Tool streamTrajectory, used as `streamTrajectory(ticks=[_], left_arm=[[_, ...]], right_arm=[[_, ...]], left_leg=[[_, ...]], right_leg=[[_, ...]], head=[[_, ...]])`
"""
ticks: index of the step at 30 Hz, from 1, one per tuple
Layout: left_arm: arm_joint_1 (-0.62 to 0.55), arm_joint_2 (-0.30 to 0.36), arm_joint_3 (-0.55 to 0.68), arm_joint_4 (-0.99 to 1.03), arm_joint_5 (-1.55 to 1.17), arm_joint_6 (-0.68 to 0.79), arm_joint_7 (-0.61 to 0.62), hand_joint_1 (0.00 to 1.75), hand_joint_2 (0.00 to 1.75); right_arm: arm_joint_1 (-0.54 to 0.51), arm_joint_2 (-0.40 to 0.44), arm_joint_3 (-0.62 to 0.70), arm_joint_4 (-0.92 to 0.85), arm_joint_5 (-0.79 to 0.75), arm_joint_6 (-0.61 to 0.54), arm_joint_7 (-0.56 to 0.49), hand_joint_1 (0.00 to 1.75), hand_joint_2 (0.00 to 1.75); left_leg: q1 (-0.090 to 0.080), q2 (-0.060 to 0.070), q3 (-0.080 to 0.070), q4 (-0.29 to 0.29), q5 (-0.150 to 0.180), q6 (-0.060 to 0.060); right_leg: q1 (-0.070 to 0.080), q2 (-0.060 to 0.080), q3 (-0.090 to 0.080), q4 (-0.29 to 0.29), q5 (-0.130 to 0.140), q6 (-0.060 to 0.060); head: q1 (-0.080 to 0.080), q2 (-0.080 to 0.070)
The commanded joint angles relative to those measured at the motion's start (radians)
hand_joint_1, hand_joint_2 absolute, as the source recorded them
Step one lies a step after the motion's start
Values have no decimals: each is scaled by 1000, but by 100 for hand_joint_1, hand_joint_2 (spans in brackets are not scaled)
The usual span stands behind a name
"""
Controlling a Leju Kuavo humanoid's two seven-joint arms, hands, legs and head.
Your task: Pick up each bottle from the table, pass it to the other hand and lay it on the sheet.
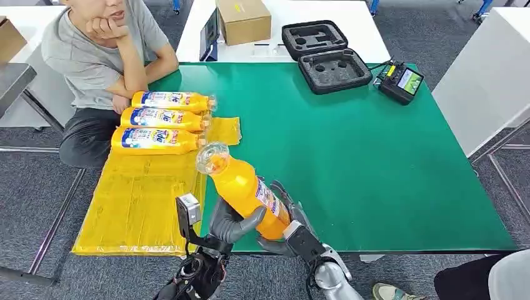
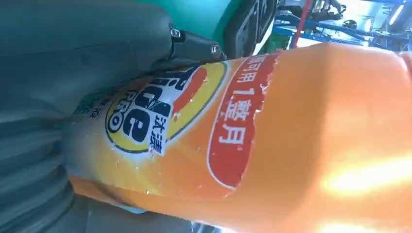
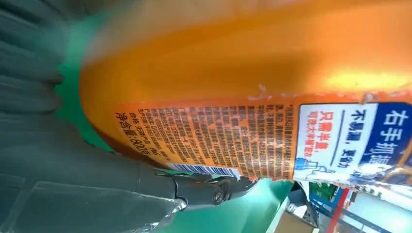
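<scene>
I've got one orange bottle (image 1: 245, 189) tilted up, clear cap end pointing away from me. Three more bottles (image 1: 164, 120) lie side by side on the yellow sheet (image 1: 140, 200).

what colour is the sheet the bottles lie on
Yellow: the sheet under the three bottles shows best in the head view.

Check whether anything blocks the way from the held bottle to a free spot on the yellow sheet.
Nothing visible does. The bottle, gripped by the left hand, hangs beside the yellow sheet. The three laid bottles fill its far end; the near part is bare.
</scene>
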Motion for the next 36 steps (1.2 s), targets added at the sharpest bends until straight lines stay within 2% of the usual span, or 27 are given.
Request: streamTrajectory(ticks=[1,16,20,23,36], left_arm=[[0,47,11,-56,-57,66,-8,175,175],[41,56,117,-211,-290,193,-8,175,175],[40,106,131,-252,-428,323,-8,175,175],[6,187,98,-225,-646,522,-8,173,175],[-3,189,109,-220,-644,511,-8,169,175]], right_arm=[[-28,-7,-11,50,-18,-14,11,0,0],[-5,-15,-24,33,-44,-25,-8,0,0],[2,-20,-27,35,-51,-32,-18,0,0],[6,-22,-25,25,-54,-29,-22,0,0],[6,-23,-25,22,-55,-27,-22,0,0]], left_leg=[[0,1,4,-1,-1,-1],[0,0,2,0,-1,-1],[1,1,5,-1,-2,-2],[0,1,5,-1,-1,-2],[1,0,2,0,0,-1]], right_leg=[[0,2,3,0,-1,-1],[0,1,2,-1,-1,-1],[1,2,4,0,-2,-2],[0,2,4,0,-1,-2],[0,0,1,0,-1,-1]], head=[[0,0],[1,0],[0,0],[0,0],[1,0]])
